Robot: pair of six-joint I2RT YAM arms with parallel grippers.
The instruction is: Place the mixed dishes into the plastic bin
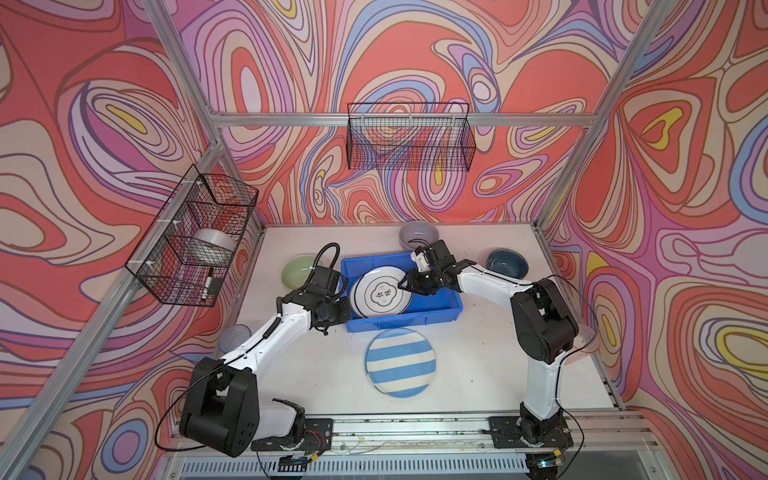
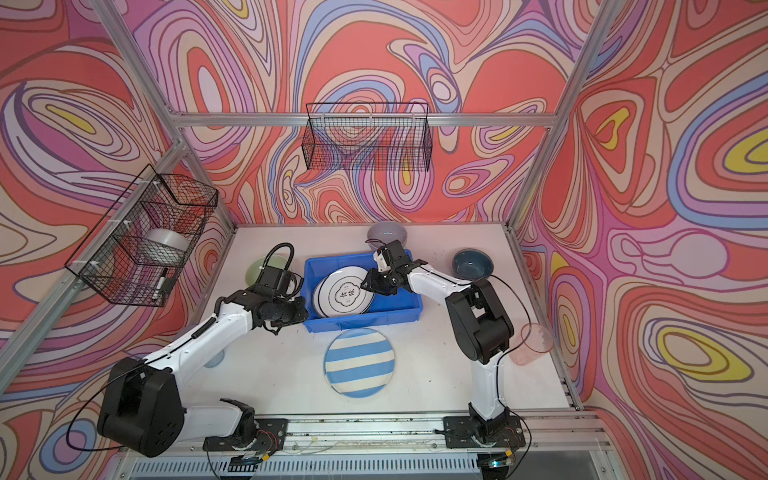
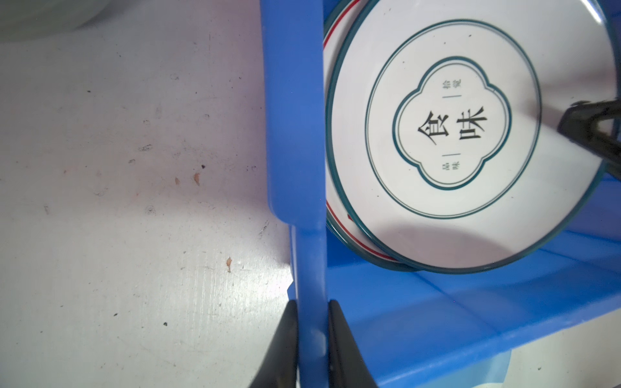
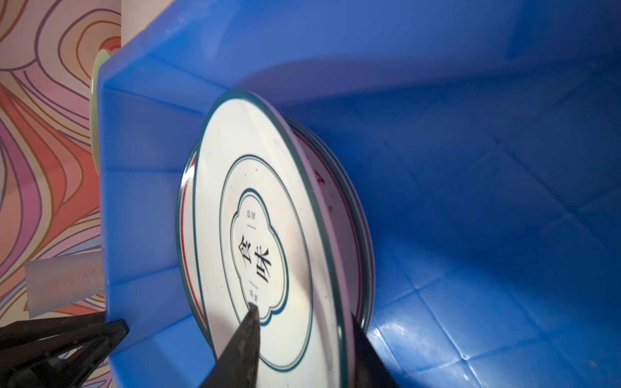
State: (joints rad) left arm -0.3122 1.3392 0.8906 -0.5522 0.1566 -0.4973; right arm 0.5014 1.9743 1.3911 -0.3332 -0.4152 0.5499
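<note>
The blue plastic bin [image 1: 415, 319] [image 2: 361, 323] stands mid-table. In it a green-rimmed plate [image 1: 380, 295] [image 3: 453, 134] [image 4: 268, 235] leans on a red-rimmed plate [image 3: 331, 215]. My right gripper [image 1: 402, 286] [image 4: 302, 314] is open, one finger over the plate's face and the other behind its rim. My left gripper [image 1: 345, 316] [image 3: 312, 304] is shut on the bin's left wall near the front corner. On the table lie a blue-white striped plate [image 1: 401, 361], a pale green bowl [image 1: 297, 270], a lilac bowl [image 1: 417, 235] and a teal bowl [image 1: 507, 264].
A pink tumbler [image 2: 532, 343] stands at the right edge behind my right arm. A bluish tumbler [image 1: 235, 336] stands left, partly hidden by my left arm. Black wire baskets hang on the left wall [image 1: 195, 237] and back wall [image 1: 409, 139].
</note>
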